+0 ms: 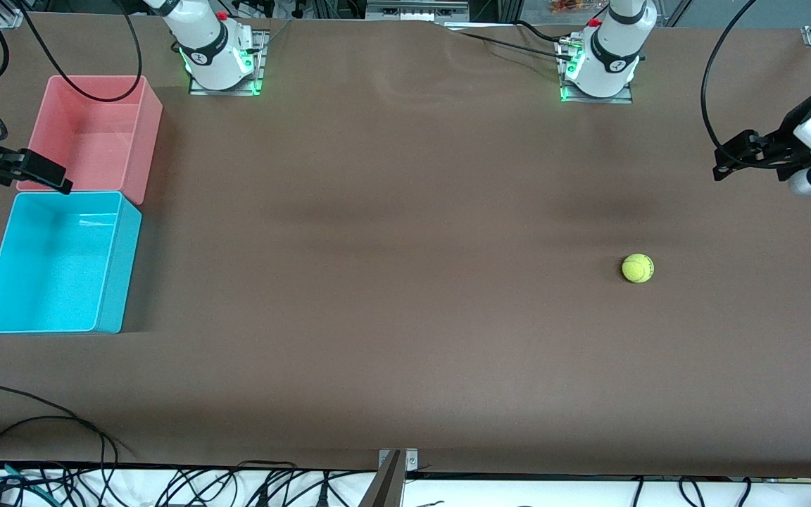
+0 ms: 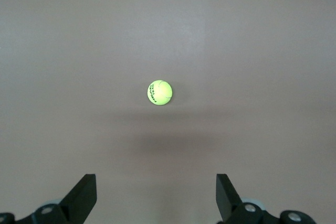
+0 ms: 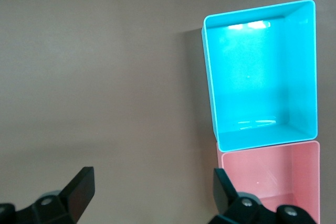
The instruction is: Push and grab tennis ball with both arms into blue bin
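From my console, nearest the front camera is the blue bin [image 1: 60, 264], sitting on the brown worktop [image 1: 405, 317] at the right arm's end, open side up with nothing in it. The tennis ball [image 1: 637, 268] lies on the bare worktop toward the left arm's end, well apart from the bin and about level with it in depth. Touching the bin's farther wall is a pink bin [image 1: 96, 137]. My right hand [image 1: 43, 172] hangs over the bare worktop beside the two bins, its fingers spread wide and holding nothing. My left hand [image 1: 729, 158] hovers over the worktop at the left arm's end, released as well, fingers wide apart, the ball lying on the worktop ahead of them in the wrist view.
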### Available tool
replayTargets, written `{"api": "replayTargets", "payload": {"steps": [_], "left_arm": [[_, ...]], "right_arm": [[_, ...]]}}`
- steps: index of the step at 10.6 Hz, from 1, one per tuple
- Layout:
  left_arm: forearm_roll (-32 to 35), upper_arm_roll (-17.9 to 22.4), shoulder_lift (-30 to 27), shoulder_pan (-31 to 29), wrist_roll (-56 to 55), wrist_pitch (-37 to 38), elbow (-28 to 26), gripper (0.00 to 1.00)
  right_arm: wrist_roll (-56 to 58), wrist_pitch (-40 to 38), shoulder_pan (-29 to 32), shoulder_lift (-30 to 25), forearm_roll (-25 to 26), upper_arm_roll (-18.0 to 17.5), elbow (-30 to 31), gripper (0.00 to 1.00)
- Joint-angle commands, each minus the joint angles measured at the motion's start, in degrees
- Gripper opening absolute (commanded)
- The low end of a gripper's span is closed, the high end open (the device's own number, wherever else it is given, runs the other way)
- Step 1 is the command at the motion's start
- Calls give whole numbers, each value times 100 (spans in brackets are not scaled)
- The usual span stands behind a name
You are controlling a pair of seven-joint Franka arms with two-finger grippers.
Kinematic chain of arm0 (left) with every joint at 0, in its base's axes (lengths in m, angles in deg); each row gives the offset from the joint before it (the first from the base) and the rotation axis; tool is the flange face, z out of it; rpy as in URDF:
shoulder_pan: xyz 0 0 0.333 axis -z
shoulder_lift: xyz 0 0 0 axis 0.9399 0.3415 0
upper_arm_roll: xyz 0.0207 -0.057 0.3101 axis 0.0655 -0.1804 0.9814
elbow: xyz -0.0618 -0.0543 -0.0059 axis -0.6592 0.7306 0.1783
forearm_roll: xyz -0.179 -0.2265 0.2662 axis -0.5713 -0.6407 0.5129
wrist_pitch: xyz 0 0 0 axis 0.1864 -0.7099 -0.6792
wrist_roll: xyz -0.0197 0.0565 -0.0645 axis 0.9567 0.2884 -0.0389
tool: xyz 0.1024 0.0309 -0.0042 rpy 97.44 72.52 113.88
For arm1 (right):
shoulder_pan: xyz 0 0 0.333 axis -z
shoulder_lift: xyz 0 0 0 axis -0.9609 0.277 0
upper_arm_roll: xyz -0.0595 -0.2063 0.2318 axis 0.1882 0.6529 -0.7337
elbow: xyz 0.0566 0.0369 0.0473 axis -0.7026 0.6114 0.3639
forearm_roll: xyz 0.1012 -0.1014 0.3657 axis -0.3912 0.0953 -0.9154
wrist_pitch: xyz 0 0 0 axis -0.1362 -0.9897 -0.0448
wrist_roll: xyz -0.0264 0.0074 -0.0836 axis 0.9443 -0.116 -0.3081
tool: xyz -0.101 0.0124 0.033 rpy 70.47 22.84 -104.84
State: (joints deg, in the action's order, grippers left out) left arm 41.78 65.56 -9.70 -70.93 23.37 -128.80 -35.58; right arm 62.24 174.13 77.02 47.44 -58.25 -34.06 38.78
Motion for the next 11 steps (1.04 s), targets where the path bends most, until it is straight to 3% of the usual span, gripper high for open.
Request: {"api": "replayTargets", "payload": {"steps": [1, 11], "left_arm": [[98, -35, 215, -7, -79, 111, 196, 100], [151, -18, 513, -67, -44, -64, 144, 100]], "right_arm": [[76, -109, 33, 46, 68, -17, -151, 100], [84, -118, 33, 46, 68, -17, -142, 100]]}}
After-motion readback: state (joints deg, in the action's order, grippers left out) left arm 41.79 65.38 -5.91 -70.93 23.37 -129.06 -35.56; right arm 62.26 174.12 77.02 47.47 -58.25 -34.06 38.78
